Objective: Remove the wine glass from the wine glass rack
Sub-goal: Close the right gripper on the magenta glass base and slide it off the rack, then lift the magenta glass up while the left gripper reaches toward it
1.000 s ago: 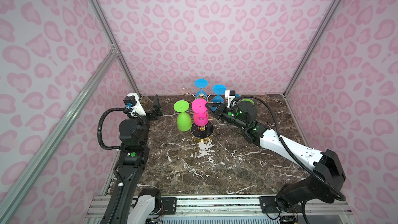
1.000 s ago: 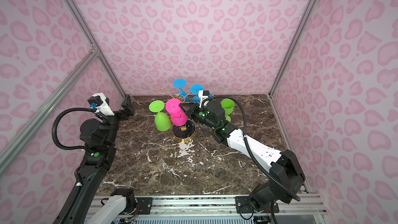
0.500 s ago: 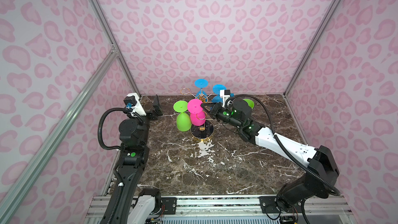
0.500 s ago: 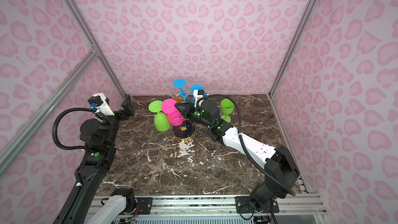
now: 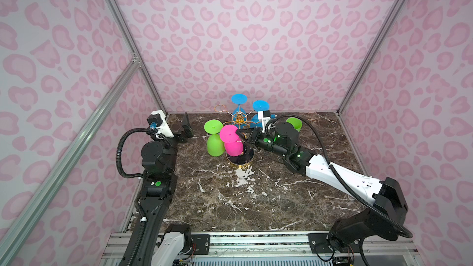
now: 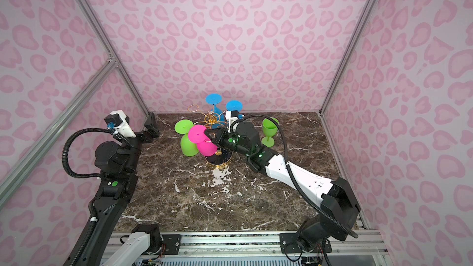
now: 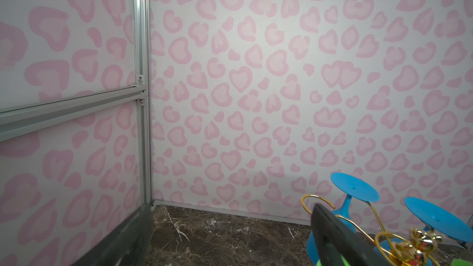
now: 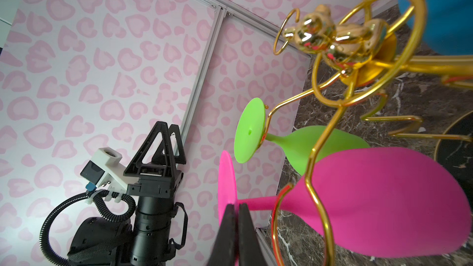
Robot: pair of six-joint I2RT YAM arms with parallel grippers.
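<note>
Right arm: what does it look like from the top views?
The right arm has a white forearm shell between black joints, a black ribbed cable running along it, green lights near the wrist, and a white camera block.

Pink heart-print walls (image 5: 230, 34), brown marble floor (image 5: 243, 200)

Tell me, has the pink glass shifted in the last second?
Yes: the pink glass has slid leftward, judged against the rack's black base, which has stayed put.

Pink wine glass (image 5: 233, 147), foot up, tilted, stem in loop of gold wire rack (image 5: 244, 158)
</note>
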